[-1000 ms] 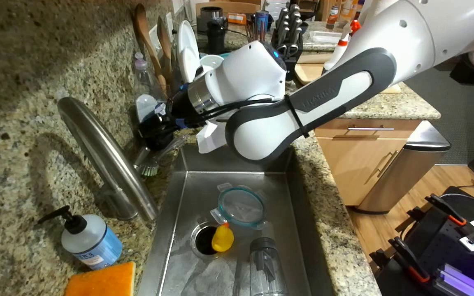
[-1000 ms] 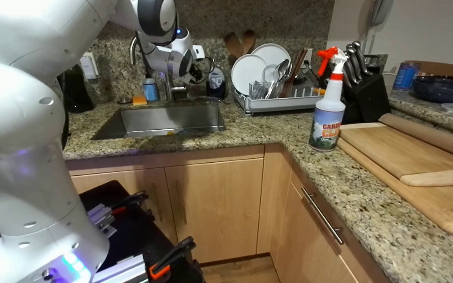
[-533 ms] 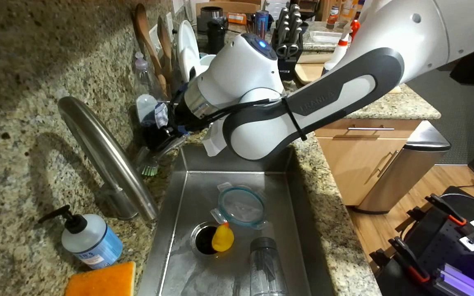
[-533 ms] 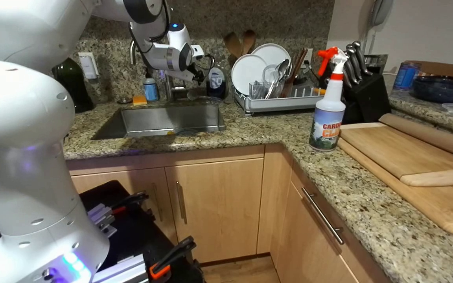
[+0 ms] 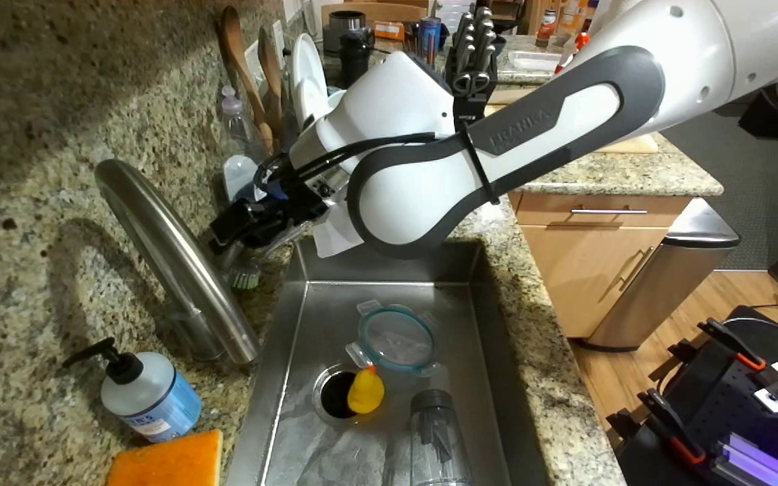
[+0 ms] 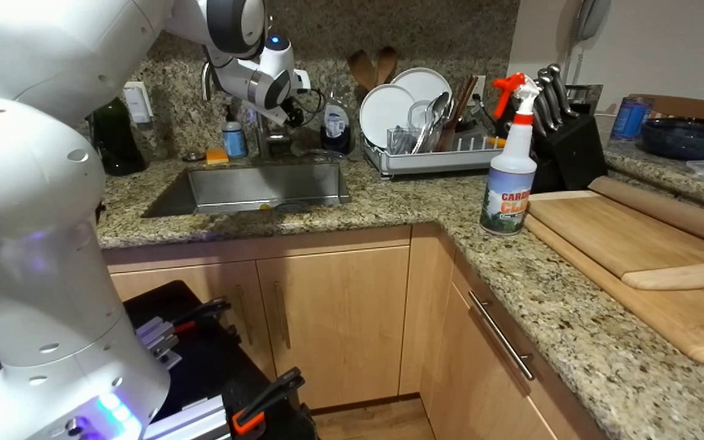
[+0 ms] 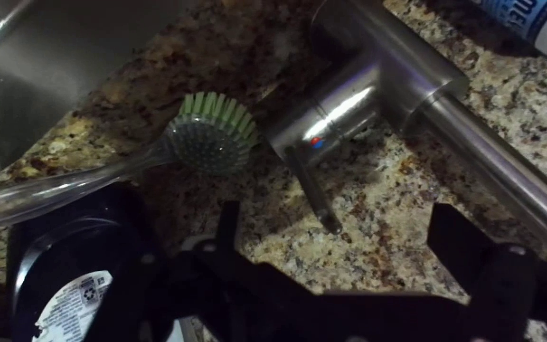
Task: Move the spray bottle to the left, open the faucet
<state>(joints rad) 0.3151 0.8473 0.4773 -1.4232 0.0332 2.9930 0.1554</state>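
Observation:
The spray bottle (image 6: pixel 514 177), white with a red-orange trigger head, stands upright on the counter beside the cutting boards. In an exterior view the arm hides most of it, leaving part of its red head (image 5: pixel 581 42) showing. The steel faucet (image 5: pixel 173 256) arches over the sink's edge. Its base (image 7: pixel 397 61) and thin lever (image 7: pixel 312 190), with a red-blue dot near the lever's root, appear in the wrist view. My gripper (image 7: pixel 333 207) is open and holds nothing. From the wrist camera, the lever's tip lies between the two spread fingers; no contact is visible.
A dish brush (image 7: pixel 212 137) and a dark soap bottle (image 7: pixel 79 247) lie close on the gripper's left in the wrist view. A pump bottle (image 5: pixel 149 395) and sponge (image 5: pixel 166 462) stand near the faucet. The sink (image 5: pixel 389 283) holds a duck, a lid and a clear bottle.
The gripper has shifted and turned toward the faucet, away from the dark soap bottle and dish rack. The arm now covers more of the spray bottle in an exterior view.

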